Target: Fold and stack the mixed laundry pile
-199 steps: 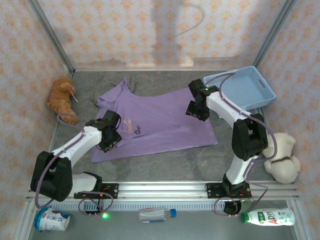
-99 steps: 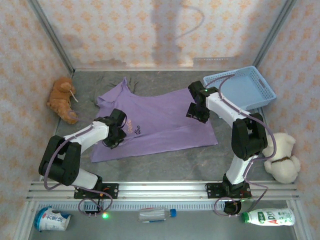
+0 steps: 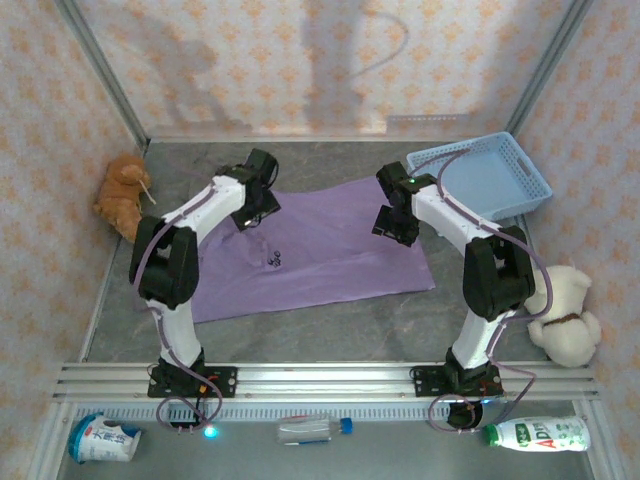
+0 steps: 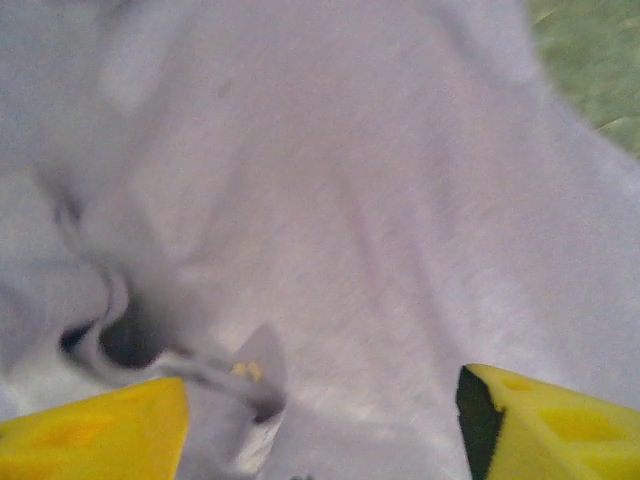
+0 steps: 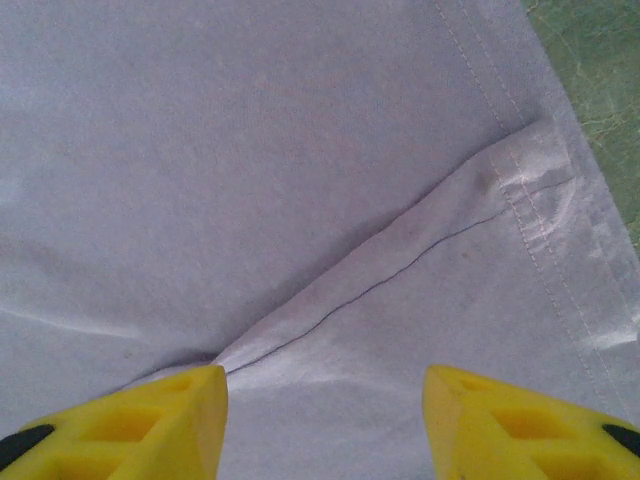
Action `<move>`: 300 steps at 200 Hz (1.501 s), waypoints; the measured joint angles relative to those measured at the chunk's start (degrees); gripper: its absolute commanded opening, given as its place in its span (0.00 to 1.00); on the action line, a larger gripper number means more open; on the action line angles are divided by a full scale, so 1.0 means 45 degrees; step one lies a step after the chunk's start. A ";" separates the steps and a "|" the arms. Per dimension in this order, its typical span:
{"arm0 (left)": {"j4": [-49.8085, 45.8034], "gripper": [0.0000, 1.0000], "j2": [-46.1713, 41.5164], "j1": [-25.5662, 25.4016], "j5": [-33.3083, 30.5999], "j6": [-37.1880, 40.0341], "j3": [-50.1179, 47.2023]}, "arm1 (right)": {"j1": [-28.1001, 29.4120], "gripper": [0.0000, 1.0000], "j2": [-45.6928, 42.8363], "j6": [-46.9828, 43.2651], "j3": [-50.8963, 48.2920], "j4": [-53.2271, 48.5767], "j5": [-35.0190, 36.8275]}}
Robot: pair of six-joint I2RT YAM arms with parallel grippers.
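Note:
The lavender-purple shirt (image 3: 330, 250) of the laundry pile lies spread on the grey table, its small dark chest mark (image 3: 274, 260) facing up. My left gripper (image 3: 255, 205) hangs over the shirt's far left corner. In the left wrist view its yellow fingers (image 4: 100, 425) stand wide apart over rumpled purple cloth (image 4: 330, 200), with a small fold beside the left finger and nothing held. My right gripper (image 3: 390, 225) is at the shirt's right side. It is open over a diagonal crease near the hem (image 5: 520, 170), gripping nothing.
A light blue lattice basket (image 3: 490, 175) stands at the far right, close behind the right arm. An orange plush (image 3: 122, 195) lies at the left wall and a cream plush (image 3: 565, 310) at the right. Bottles (image 3: 315, 428) lie beyond the front rail (image 3: 330, 378).
My left arm swung from the shirt's near left side to its far left corner, and its gripper opened. The shirt's far left sleeve is now hidden under the left arm. The right arm has not moved.

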 measured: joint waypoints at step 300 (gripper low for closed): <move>-0.0393 0.13 0.0053 0.3594 -0.0423 0.5246 -0.2089 | 0.5134 0.52 0.5280 0.0282 0.5105 0.4216 -0.3793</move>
